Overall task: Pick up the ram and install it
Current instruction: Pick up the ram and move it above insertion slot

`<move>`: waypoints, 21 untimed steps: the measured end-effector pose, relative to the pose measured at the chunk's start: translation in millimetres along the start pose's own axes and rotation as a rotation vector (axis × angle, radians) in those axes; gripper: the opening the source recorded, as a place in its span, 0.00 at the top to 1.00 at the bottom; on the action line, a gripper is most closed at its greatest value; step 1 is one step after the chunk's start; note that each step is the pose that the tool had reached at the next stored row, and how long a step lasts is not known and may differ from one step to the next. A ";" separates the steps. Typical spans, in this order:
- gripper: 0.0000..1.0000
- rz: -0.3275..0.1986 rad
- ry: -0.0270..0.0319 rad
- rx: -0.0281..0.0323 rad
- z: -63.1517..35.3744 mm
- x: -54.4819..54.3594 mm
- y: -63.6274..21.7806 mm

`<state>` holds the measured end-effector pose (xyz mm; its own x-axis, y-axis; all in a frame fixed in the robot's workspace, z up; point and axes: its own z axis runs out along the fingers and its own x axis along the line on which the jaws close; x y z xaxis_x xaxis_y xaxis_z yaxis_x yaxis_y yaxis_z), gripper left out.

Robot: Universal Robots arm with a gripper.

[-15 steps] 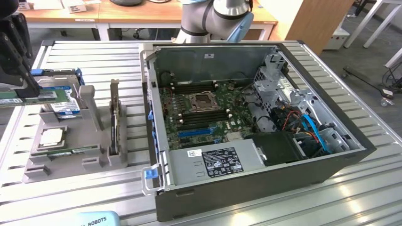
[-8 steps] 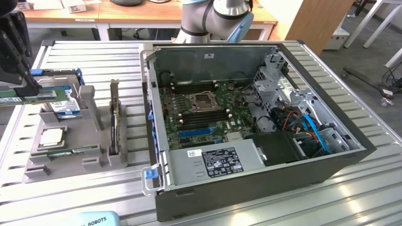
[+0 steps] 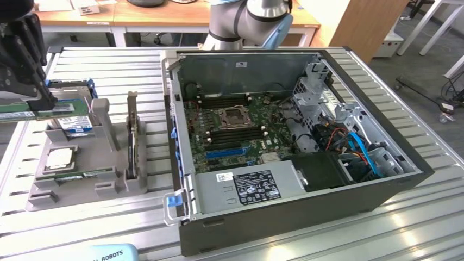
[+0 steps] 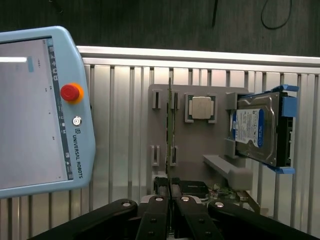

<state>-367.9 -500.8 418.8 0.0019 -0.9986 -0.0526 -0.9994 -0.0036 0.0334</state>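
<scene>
Arm: grey-and-blue UR arm joint stood behind the open dark-grey PC case, at the top of the ext. view; the wrist end hung over the ext. view's left side.
Gripper: black two-finger gripper pointed down w/ a slight tilt, above the grey plastic parts holder. In the wrist view the fingers ran side by side, almost together.
Pincer: clamped on the ram stick.
Ram stick: long thin green circuit-board ram stick w/ small white label, held level at the fingertips, apart from the holder below.
2nd stick: matching green stick lay in the holder's slot next to the processor.
Holder contents: blue-labelled silver hard drive at the far end, square silver processor chip in the middle.
Holder spot: on the slatted aluminium table, just beside the case, on the ext. view's left.
Case: lid off, green motherboard exposed.
Pendant: light-blue teach pendant w/ red stop button lay on the table near the holder.
</scene>
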 end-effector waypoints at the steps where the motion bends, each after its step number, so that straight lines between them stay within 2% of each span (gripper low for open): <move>1: 0.88 0.000 0.0000 -0.0001 -0.1 0.0 -2.8; 9: 0.88 0.000 -0.0007 -0.0002 -0.9 0.2 -25.7; 21: 0.88 0.000 -0.0038 -0.0008 -2.4 0.8 -67.2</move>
<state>-300.6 -501.4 418.9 0.0019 -0.9984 -0.0564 -0.9994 -0.0038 0.0341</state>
